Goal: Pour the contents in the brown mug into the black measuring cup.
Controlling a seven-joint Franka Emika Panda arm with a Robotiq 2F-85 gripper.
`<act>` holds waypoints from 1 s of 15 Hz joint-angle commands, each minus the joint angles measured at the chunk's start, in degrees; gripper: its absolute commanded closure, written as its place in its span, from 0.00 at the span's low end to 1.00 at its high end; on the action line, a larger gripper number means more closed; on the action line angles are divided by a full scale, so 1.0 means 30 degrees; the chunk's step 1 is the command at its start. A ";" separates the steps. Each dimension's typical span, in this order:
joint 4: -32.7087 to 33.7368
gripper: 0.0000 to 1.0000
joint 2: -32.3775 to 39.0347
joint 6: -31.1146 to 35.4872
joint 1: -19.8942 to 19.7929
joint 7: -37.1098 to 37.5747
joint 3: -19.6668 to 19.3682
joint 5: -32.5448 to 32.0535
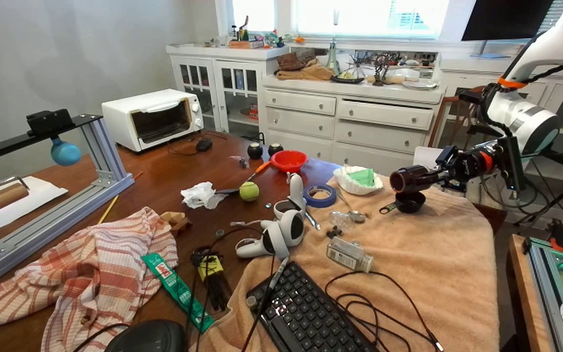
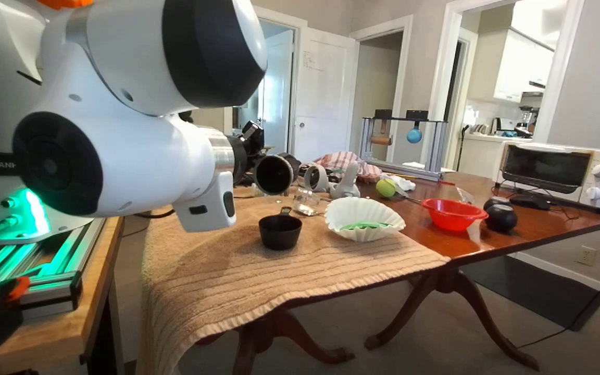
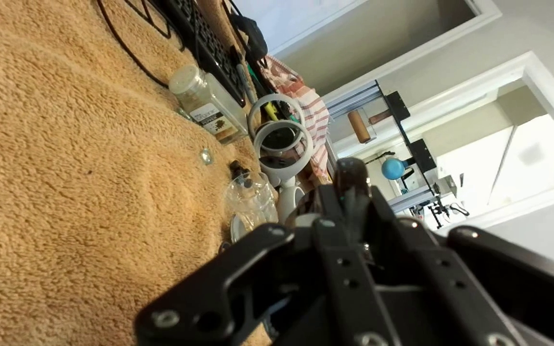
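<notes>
The brown mug (image 1: 411, 179) is held on its side in the air, and its dark mouth also shows in an exterior view (image 2: 274, 175). My gripper (image 1: 442, 174) is shut on the mug's handle; in the wrist view the fingers (image 3: 351, 204) pinch it, with part of the mug (image 3: 308, 205) beside them. The black measuring cup (image 1: 411, 202) stands upright on the towel, just below the mug in one exterior view. It also shows in the other exterior view (image 2: 280, 232), apart from the mug, lower and nearer that camera. The contents of both are too dark to see.
A white fluted bowl (image 2: 365, 219) with something green stands beside the measuring cup. A glass (image 3: 252, 198), a spice jar (image 3: 209, 105) and white controllers (image 3: 284, 144) lie nearby. A red bowl (image 1: 289, 160), blue tape (image 1: 319, 195) and a keyboard (image 1: 306, 308) are further off.
</notes>
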 commanded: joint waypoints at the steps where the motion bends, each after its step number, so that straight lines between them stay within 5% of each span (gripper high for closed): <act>1: 0.0690 0.96 0.0887 -0.1396 -0.0608 -0.0467 0.0133 -0.0449; 15: 0.1659 0.96 0.2355 -0.3003 -0.1673 -0.1270 0.0605 -0.0705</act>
